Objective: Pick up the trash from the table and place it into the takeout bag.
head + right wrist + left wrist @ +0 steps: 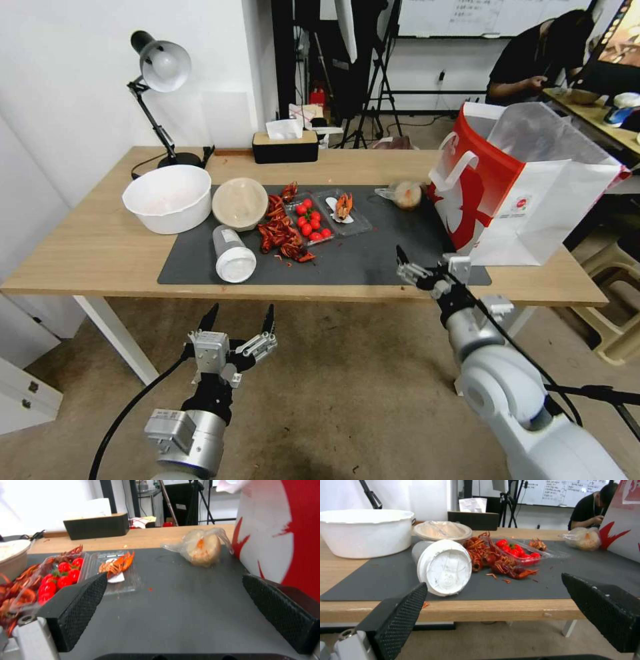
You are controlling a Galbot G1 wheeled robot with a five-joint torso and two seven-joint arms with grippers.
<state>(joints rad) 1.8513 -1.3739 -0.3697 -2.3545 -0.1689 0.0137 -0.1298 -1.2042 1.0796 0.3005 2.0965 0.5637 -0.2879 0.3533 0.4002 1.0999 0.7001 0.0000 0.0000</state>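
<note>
On the table's point(100, 247) dark mat lies trash: a cup with a white lid point(233, 257) point(443, 566) on its side, a beige lidded bowl point(240, 202) point(441, 530), and a small clear bag point(403, 195) point(201, 546) holding food. The red and white takeout bag point(520, 187) point(283, 530) stands upright at the mat's right end. My left gripper point(241, 310) point(494, 580) is open, hanging off the table's front edge and facing the cup. Over the mat's front right part, beside the takeout bag, my right gripper point(430, 263) point(174, 575) is open and holds nothing.
A large white bowl point(170, 197) stands at the mat's left. Red crayfish shells point(280, 233), a clear tray of cherry tomatoes point(310, 220) and a clear tray with a crayfish point(343, 210) lie mid-mat. A desk lamp point(160, 73) and black tissue box point(285, 147) stand at the back.
</note>
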